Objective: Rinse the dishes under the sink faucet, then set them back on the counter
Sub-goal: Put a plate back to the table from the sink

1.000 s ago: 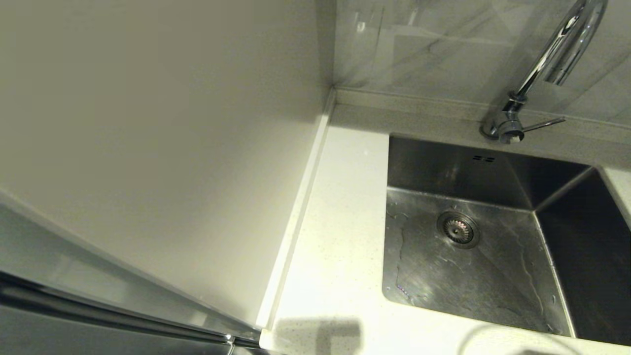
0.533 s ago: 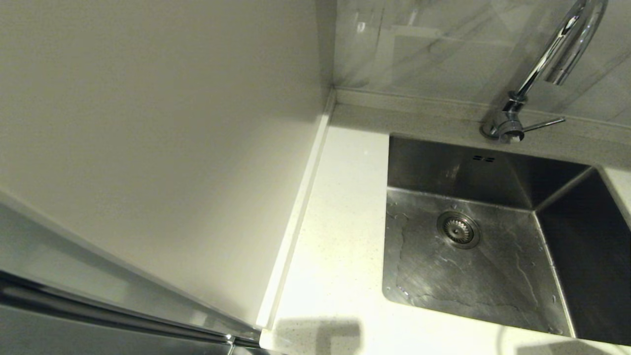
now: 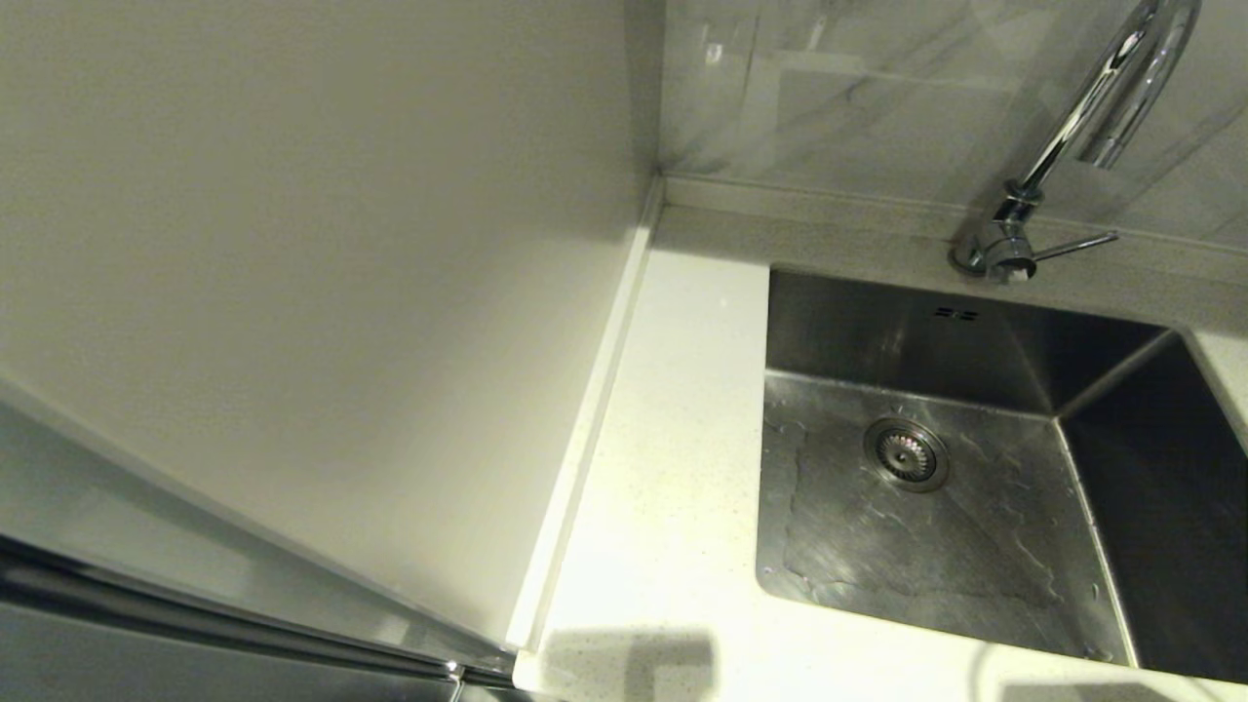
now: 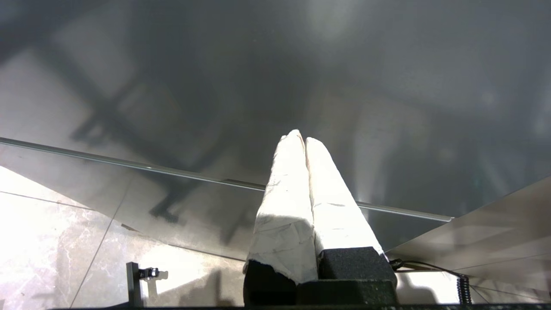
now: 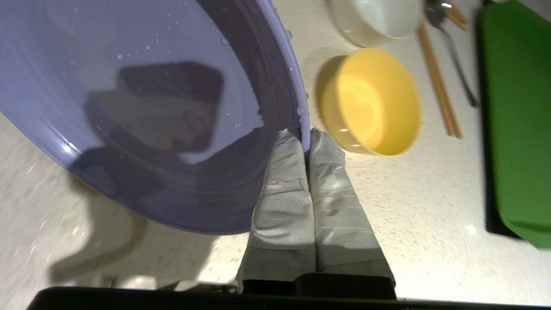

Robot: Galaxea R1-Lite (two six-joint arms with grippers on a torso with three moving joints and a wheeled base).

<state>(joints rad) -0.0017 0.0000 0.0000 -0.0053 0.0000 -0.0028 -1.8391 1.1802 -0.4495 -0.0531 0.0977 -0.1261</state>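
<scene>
right gripper (image 5: 306,131): clamped on lilac plate (image 5: 142,107) rim | left gripper (image 4: 301,137): closed, seemingly empty

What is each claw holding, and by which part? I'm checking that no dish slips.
The right claw is shut on the rim of the wet lilac plate, above the counter. The left claw is shut and holds nothing.

No text to read anywhere right now: no labels, brands, nos. or signs in head view or either wrist view.
</scene>
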